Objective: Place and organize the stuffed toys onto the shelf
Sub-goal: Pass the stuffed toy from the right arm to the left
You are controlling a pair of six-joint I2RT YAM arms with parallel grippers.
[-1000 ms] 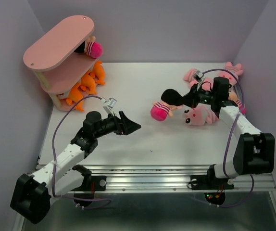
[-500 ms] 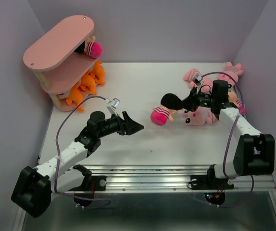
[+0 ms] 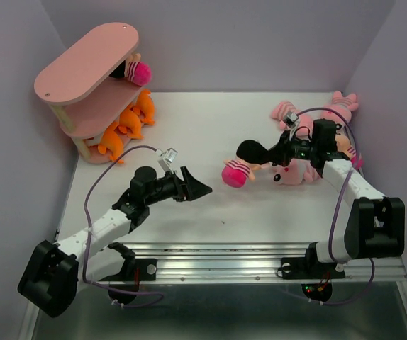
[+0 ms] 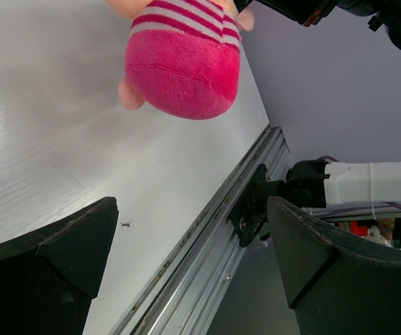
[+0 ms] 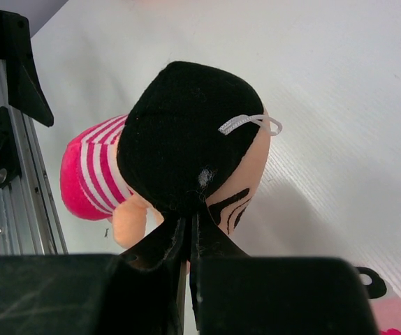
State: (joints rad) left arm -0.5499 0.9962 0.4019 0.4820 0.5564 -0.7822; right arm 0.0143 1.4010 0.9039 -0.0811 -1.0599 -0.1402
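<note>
My right gripper (image 3: 278, 151) is shut on the black hair of a peach-faced doll (image 3: 246, 161) with magenta striped clothes and holds it over the table's middle. In the right wrist view the doll (image 5: 186, 139) hangs from my pinched fingertips (image 5: 188, 227). My left gripper (image 3: 198, 187) is open and empty, just left of the doll's magenta bottom, which shows in the left wrist view (image 4: 183, 66). The pink shelf (image 3: 83, 64) stands at the far left, with another doll (image 3: 134, 71) on its middle tier and orange toys (image 3: 125, 124) on the bottom tier.
Light pink striped animals (image 3: 292, 170) and more plush (image 3: 342, 103) lie at the right, under and behind my right arm. A metal rail (image 3: 225, 251) runs along the table's near edge. Purple walls close in the left, back and right sides.
My right gripper has carried the doll a little toward the table's near edge. My left gripper has reached further right toward the doll.
</note>
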